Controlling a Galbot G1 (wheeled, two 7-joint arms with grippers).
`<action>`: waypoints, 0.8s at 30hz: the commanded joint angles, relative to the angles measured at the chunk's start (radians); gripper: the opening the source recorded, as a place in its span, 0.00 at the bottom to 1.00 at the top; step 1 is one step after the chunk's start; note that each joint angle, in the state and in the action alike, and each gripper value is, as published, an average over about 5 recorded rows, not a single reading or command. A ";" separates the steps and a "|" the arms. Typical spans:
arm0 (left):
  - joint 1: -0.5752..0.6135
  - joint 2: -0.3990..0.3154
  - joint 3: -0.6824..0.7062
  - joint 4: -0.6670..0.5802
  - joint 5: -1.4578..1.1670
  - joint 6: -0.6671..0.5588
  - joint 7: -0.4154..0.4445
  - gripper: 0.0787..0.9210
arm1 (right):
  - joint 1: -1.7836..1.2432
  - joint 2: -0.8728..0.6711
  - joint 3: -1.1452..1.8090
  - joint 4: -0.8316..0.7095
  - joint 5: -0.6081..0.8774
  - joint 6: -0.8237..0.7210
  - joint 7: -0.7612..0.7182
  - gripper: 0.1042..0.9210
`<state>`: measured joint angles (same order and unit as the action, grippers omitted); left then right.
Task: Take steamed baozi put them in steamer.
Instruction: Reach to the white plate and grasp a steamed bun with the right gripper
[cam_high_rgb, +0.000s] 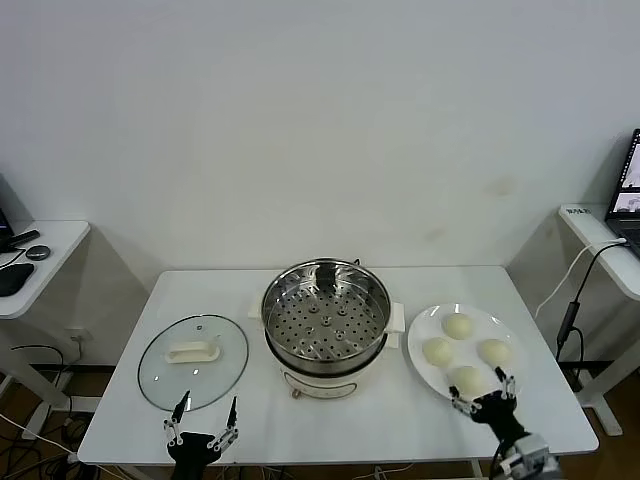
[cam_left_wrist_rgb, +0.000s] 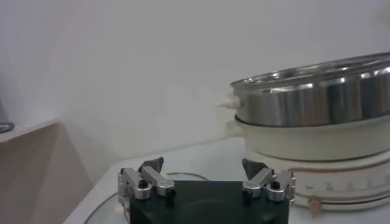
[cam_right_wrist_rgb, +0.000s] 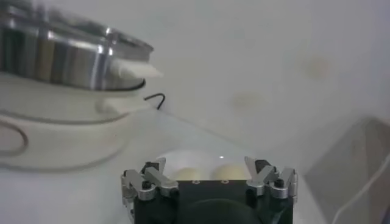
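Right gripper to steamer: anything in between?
Head view: the right gripper hangs open over the plate's near edge. Toward the steamer lie the steamed baozi, then bare table.

A lab or office test room rather than a kitchen: a plain white table (cam_high_rgb: 330, 420) stands against a bare white wall (cam_high_rgb: 320, 120). Height-adjustable desks flank its left and right edges, one holding a mouse (cam_high_rgb: 38, 252), the other a laptop (cam_high_rgb: 626, 190) with trailing cables (cam_high_rgb: 572, 320).
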<state>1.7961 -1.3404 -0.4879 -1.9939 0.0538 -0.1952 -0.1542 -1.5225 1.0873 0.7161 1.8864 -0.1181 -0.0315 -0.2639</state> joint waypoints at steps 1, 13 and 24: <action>0.006 0.009 -0.028 0.013 0.017 -0.015 0.020 0.88 | 0.181 -0.240 0.005 -0.060 -0.258 -0.068 -0.153 0.88; 0.006 -0.003 -0.069 0.007 0.023 -0.020 0.019 0.88 | 0.702 -0.532 -0.336 -0.370 -0.421 0.049 -0.597 0.88; 0.003 -0.014 -0.113 0.012 0.028 -0.021 0.011 0.88 | 1.268 -0.418 -0.916 -0.741 -0.401 0.123 -0.808 0.88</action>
<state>1.7978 -1.3545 -0.5728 -1.9845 0.0781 -0.2148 -0.1443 -0.6433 0.6817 0.1500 1.3861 -0.4809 0.0507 -0.8897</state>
